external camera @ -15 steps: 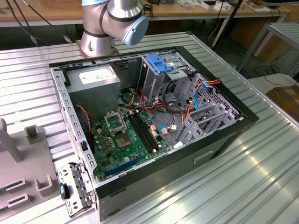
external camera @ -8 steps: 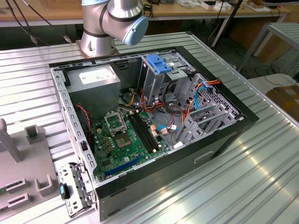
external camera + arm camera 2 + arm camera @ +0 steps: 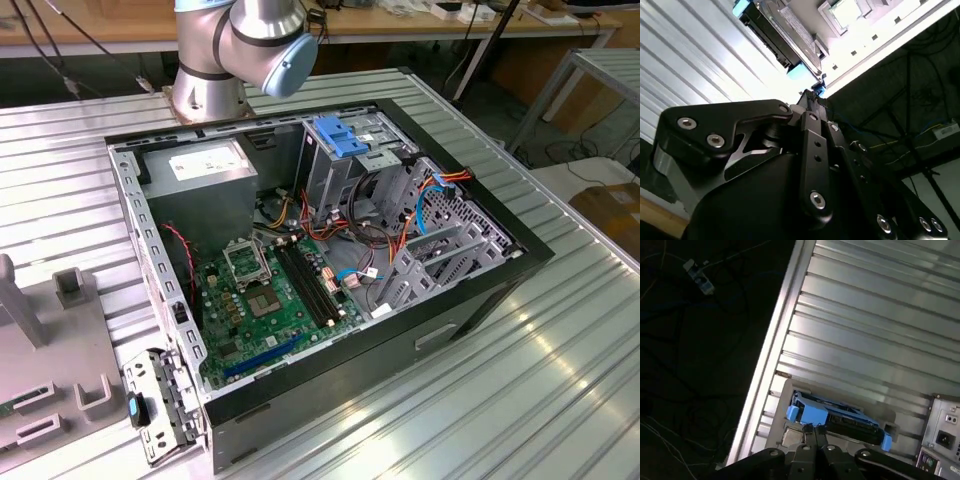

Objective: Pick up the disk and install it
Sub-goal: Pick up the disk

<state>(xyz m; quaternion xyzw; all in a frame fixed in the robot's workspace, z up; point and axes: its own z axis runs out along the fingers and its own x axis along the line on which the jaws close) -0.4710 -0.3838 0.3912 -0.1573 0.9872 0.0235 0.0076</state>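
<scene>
My end effector sits nearest, fingers drawn narrow and together, with its tips just at the disk. The disk lies ahead in a grey holder on the ribbed metal surface. Beside me, past the surface's edge, is dark floor. The exterior view adds the open computer case and wooden benches.
</scene>
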